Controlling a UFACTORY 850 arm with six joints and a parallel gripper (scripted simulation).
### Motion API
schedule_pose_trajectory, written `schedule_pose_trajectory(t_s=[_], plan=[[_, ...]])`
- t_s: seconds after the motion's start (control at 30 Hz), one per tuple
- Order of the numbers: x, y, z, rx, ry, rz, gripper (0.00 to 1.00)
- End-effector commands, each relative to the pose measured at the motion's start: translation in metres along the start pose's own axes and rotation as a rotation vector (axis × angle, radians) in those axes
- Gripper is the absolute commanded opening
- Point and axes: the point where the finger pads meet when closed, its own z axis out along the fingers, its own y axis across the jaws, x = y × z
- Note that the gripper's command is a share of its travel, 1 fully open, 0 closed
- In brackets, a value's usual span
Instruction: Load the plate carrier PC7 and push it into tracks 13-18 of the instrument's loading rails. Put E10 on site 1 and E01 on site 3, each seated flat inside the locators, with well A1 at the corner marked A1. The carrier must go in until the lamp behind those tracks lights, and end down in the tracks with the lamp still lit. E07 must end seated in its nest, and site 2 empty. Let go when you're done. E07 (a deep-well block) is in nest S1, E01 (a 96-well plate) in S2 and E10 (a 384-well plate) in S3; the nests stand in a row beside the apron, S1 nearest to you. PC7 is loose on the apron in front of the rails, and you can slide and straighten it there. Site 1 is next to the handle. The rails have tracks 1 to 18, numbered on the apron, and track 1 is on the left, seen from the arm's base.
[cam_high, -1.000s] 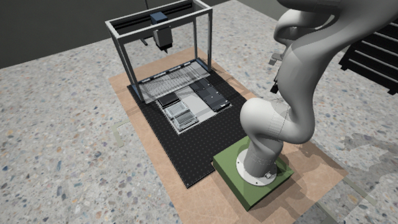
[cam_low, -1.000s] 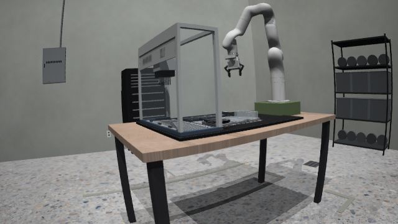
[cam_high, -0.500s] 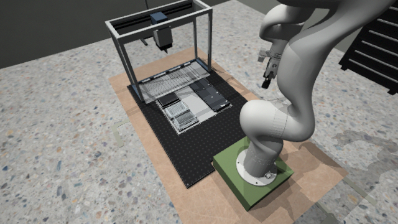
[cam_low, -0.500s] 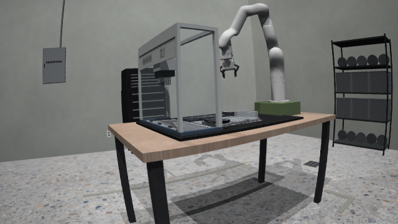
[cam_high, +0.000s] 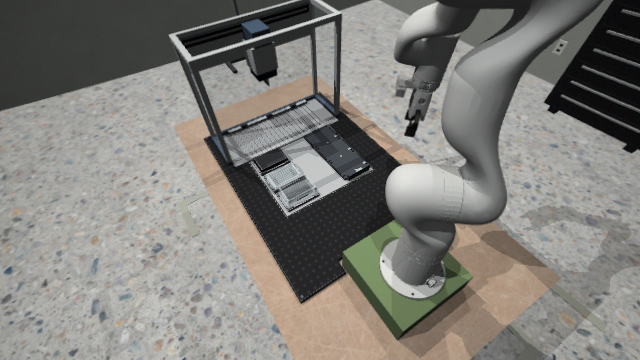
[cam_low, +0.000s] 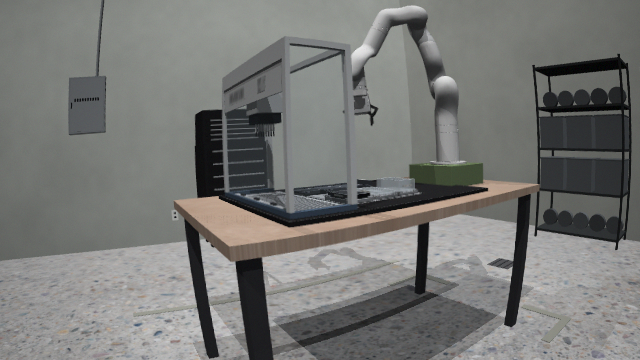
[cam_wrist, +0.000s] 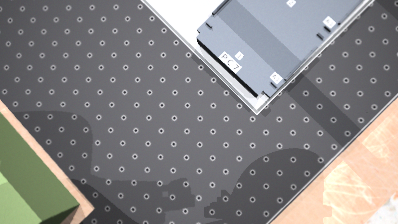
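The dark grey plate carrier PC7 lies loose on the white apron in front of the rails, with all its sites empty. Its handle end with the PC7 label shows at the top of the wrist view. Three plates stand in a row of nests left of the carrier: the dark E10 farthest, E01 in the middle, and the deep-well block E07 nearest. My gripper hangs high above the table's right edge, right of the carrier. It is open and empty, and it also shows in the exterior view.
The instrument's grey frame with its pipetting head stands over the rails. My green base block sits at the near end of the black perforated mat. The table's wooden edge runs close on the right.
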Motion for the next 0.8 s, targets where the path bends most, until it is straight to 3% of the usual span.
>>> schedule_pose_trajectory(t_s=[0.0, 0.2, 0.7, 0.77], plan=[[0.016, 0.008, 0.004, 0.000, -0.011, -0.047, 1.00], [0.033, 0.015, 0.009, 0.000, -0.011, -0.047, 1.00], [0.102, 0.033, 0.031, 0.000, -0.040, -0.191, 1.00], [0.102, 0.033, 0.031, 0.000, -0.040, -0.191, 1.00]])
